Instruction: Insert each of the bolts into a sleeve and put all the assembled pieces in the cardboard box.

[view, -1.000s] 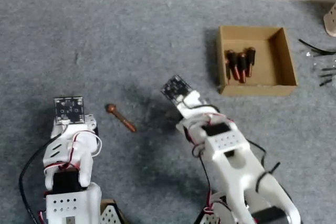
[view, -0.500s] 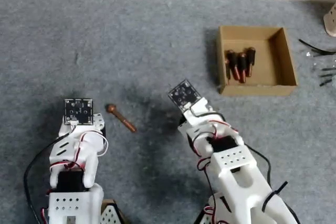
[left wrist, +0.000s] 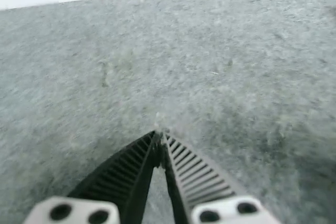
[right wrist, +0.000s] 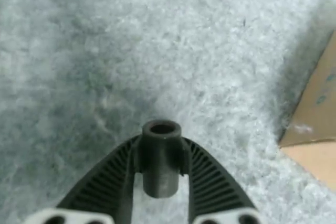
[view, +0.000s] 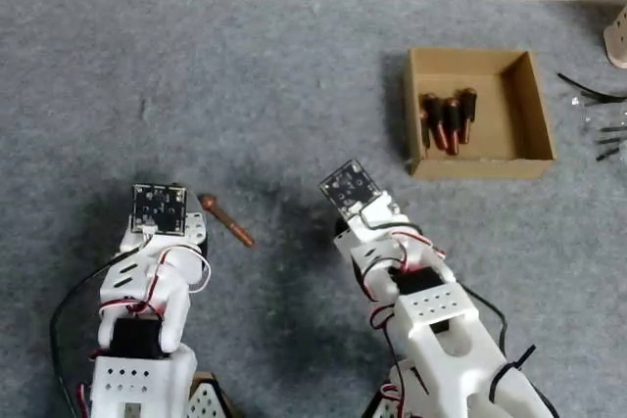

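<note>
A copper bolt [view: 226, 220] lies on the grey carpet between the two arms. The left arm's wrist board [view: 160, 209] sits just left of the bolt's head. My left gripper [left wrist: 159, 139] is shut with nothing in it, tips together over bare carpet. My right gripper [right wrist: 160, 145] is shut on a dark sleeve [right wrist: 160, 157], held upright with its hollow end showing. The right arm [view: 387, 242] stands right of the bolt. The cardboard box [view: 479, 159] at the upper right holds four assembled pieces [view: 447, 119]; a box corner [right wrist: 315, 108] shows in the right wrist view.
Loose black and metal parts [view: 598, 115] lie at the right edge beyond the box. A pale object [view: 617, 36] sits at the top right corner. Open carpet stretches across the upper left.
The left arm has moved right and slightly back, closer to the bolt. The right arm has turned a little almost in place with the sleeve. The bolt has not moved.
</note>
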You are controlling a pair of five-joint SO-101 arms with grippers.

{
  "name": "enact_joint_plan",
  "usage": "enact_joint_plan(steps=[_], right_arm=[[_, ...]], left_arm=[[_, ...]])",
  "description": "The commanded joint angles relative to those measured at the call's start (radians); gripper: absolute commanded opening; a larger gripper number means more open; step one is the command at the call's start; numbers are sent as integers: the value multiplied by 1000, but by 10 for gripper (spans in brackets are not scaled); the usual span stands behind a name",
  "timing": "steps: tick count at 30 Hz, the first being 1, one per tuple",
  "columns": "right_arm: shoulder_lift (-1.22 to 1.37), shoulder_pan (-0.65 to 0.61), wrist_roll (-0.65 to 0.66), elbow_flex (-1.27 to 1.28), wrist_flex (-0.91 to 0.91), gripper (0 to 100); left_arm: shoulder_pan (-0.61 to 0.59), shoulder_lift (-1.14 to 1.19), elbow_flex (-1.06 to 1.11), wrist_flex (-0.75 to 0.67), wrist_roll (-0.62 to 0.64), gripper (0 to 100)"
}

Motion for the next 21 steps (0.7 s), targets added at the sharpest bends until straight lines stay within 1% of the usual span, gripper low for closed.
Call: enact_joint_plan(steps=[1, 4, 8, 12, 15, 16, 17, 19, 21], right_arm=[[-31, 15, -11, -4, -47, 5], [-31, 15, -11, -4, -47, 5], [-31, 30, -12, -4, -47, 5], [-31, 36, -12, -5, -48, 5], [-25, 36, -12, -8, -48, 5], [-25, 36, -12, -8, -48, 5], [-25, 36, -12, -8, -48, 5], [-25, 36, -12, -8, -48, 5], [-25, 36, -11, -10, -48, 5]], left_arm=[[15, 130, -119, -32, 6, 8], [15, 351, -180, -110, 6, 8], [19, 714, -300, -199, 9, 8], [21, 1043, -446, -201, 11, 8], [42, 1167, -518, -198, 15, 8], [44, 1179, -535, -176, 38, 8], [50, 1181, -553, -143, 91, 8], [56, 1175, -596, -48, 227, 8], [70, 1178, -638, 29, 331, 8]])
